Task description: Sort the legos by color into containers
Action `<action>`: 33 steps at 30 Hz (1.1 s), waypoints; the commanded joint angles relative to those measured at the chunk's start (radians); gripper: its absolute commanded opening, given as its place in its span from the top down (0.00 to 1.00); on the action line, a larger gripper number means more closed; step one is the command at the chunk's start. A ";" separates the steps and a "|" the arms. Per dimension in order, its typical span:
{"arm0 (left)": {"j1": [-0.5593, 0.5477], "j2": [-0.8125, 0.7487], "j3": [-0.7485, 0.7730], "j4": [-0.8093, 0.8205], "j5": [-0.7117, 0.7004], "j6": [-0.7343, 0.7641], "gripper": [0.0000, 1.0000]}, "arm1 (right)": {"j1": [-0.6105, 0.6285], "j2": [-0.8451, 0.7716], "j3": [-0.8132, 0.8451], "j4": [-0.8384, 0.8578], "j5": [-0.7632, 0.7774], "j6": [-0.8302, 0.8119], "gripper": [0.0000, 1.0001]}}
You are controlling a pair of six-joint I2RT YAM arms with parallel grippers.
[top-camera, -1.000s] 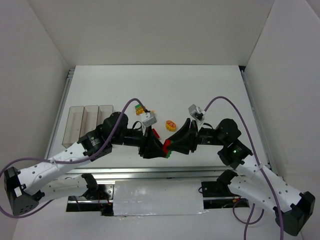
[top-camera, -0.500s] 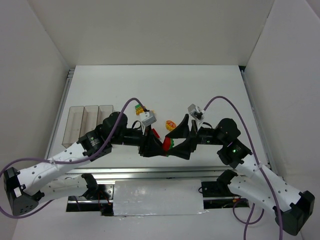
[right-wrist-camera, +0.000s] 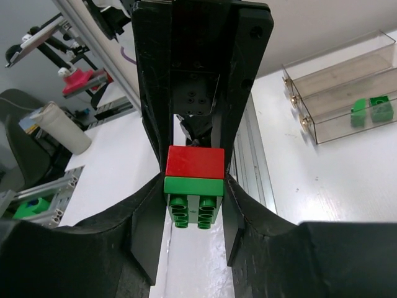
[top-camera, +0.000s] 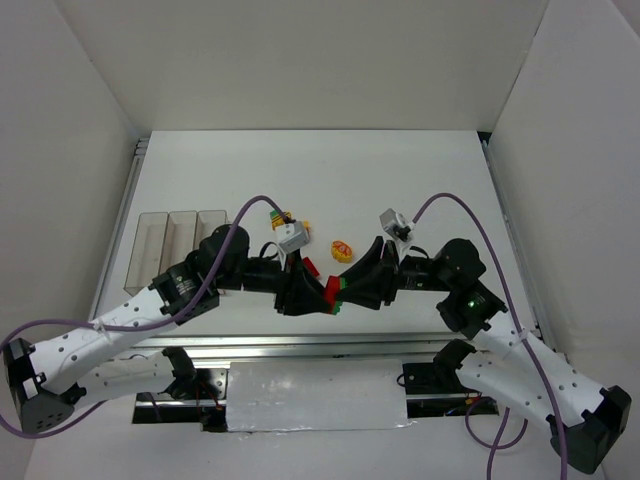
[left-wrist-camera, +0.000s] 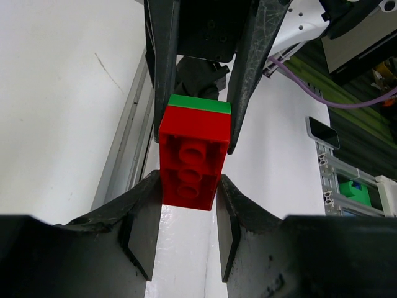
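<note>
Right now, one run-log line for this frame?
left gripper: shut on red brick | right gripper: shut on green brick | status: stacked together

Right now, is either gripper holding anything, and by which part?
Yes, both. The left gripper clamps the red brick by its sides; the right gripper clamps the green brick, stuck to it, by its sides.

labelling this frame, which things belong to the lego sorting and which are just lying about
Job: red brick, green brick stuck to it, yellow piece, green legos in a bin, containers.
Lying about: purple cable, white cylinder.
</note>
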 commanded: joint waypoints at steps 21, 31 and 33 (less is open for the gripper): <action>0.001 -0.047 0.043 0.066 0.025 -0.007 1.00 | 0.001 -0.003 0.009 0.069 -0.042 -0.012 0.28; 0.001 -0.041 0.043 0.063 0.017 -0.010 1.00 | 0.001 0.014 -0.002 0.102 -0.020 0.007 0.59; 0.001 -0.041 0.043 0.063 0.014 -0.010 1.00 | 0.001 0.012 -0.002 0.085 -0.009 -0.005 0.90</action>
